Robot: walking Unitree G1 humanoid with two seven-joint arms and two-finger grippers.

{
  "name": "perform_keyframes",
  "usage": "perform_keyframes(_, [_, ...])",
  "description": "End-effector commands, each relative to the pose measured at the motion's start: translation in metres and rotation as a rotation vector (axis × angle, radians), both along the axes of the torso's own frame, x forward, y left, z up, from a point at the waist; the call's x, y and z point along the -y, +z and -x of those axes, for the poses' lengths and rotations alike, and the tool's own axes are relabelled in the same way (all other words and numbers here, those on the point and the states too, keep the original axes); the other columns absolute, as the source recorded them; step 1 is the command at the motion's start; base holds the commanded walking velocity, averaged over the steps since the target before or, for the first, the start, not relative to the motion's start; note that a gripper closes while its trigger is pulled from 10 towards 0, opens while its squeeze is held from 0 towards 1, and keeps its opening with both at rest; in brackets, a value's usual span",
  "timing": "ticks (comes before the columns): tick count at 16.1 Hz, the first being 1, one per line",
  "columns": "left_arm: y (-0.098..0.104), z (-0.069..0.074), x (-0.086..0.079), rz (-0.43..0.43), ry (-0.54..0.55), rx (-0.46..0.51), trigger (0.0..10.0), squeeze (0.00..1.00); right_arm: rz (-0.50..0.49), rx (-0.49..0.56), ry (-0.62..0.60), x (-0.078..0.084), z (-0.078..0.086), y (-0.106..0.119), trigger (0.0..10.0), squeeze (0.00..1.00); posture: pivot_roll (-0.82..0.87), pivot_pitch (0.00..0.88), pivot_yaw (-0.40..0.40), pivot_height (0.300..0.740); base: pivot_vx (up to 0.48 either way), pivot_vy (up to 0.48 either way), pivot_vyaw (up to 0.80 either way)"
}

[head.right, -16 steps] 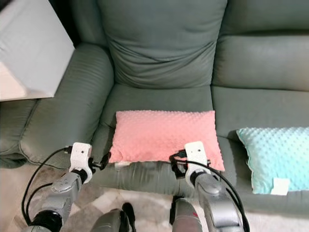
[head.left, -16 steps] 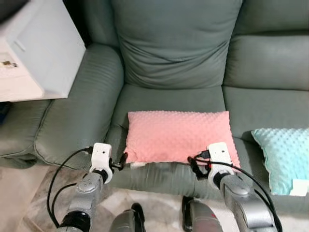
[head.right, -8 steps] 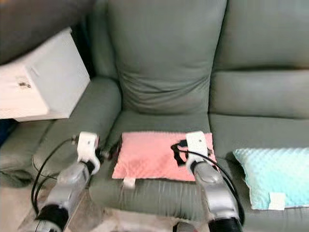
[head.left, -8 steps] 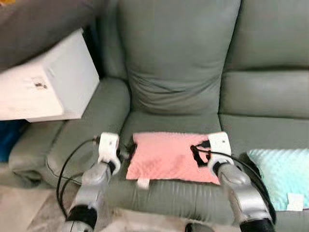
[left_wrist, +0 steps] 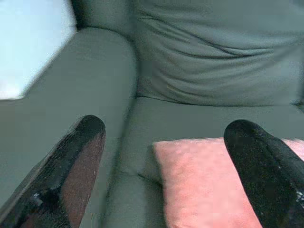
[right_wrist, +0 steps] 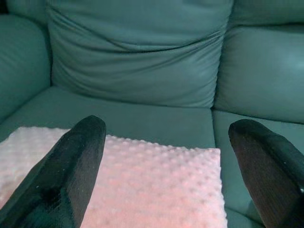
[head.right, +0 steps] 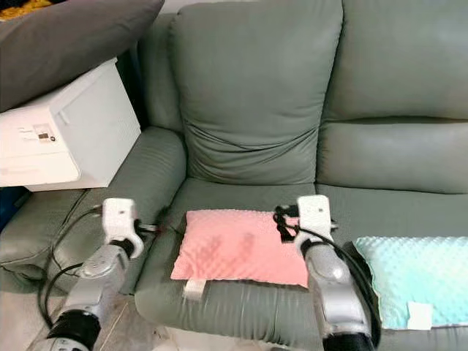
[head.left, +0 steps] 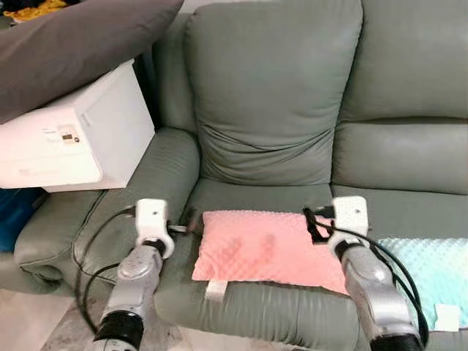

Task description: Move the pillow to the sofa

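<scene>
Both jaws agape astride pink pillow (head.left: 267, 251) on sofa (head.left: 270, 110)

Two silver, smooth metal arms, each capped by a white boxy wrist block, trail looping black cables. The left gripper (left_wrist: 161, 166) and right gripper (right_wrist: 166, 166) have long, matte black, round-tipped fingers (left_wrist: 71, 161).

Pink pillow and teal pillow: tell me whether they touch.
Apart. In the right eye view a strip of green sofa seat shows between the pink pillow's right edge and the teal pillow's left edge, partly behind the right arm.
</scene>
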State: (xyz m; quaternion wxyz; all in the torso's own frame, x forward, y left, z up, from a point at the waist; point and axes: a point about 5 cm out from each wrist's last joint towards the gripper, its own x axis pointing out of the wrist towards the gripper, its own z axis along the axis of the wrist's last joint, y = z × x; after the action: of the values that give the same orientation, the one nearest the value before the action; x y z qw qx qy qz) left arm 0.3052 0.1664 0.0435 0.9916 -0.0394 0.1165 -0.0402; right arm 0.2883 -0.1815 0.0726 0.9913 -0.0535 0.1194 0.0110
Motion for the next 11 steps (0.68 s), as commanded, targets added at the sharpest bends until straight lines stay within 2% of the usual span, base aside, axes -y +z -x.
perform_keyframes(1, [0.001, 0.000, -0.010, 0.004, 0.059, -0.002, 10.0, 0.00, -0.015, 0.022, -0.011, -0.001, 0.002, 0.003, 10.0, 0.00, -0.23, 0.000, 0.090, 0.740, 0.000, 0.000, 0.00])
perform_keyframes(5, [0.010, -0.008, -0.008, 0.002, 0.098, 0.013, 10.0, 0.00, -0.036, 0.042, 0.001, -0.003, -0.006, 0.007, 10.0, 0.00, -0.23, 0.000, 0.084, 0.740, 0.000, 0.000, 0.00])
perform_keyframes(8, [0.014, -0.012, -0.005, 0.044, 0.127, 0.030, 10.0, 0.00, -0.037, 0.091, 0.111, -0.012, -0.015, 0.020, 10.0, 0.00, -0.21, 0.000, 0.053, 0.740, 0.000, 0.000, 0.00])
perform_keyframes(10, [0.017, -0.012, -0.008, 0.020, 0.148, 0.058, 10.0, 0.00, -0.056, 0.099, 0.136, -0.014, -0.021, 0.023, 10.0, 0.00, -0.20, 0.000, 0.033, 0.740, 0.000, 0.000, 0.00])
perform_keyframes(11, [0.017, -0.010, -0.013, 0.018, 0.178, 0.062, 10.0, 0.00, -0.051, 0.099, 0.173, -0.019, -0.025, 0.025, 10.0, 0.00, -0.16, 0.000, -0.002, 0.740, 0.000, 0.000, 0.00])
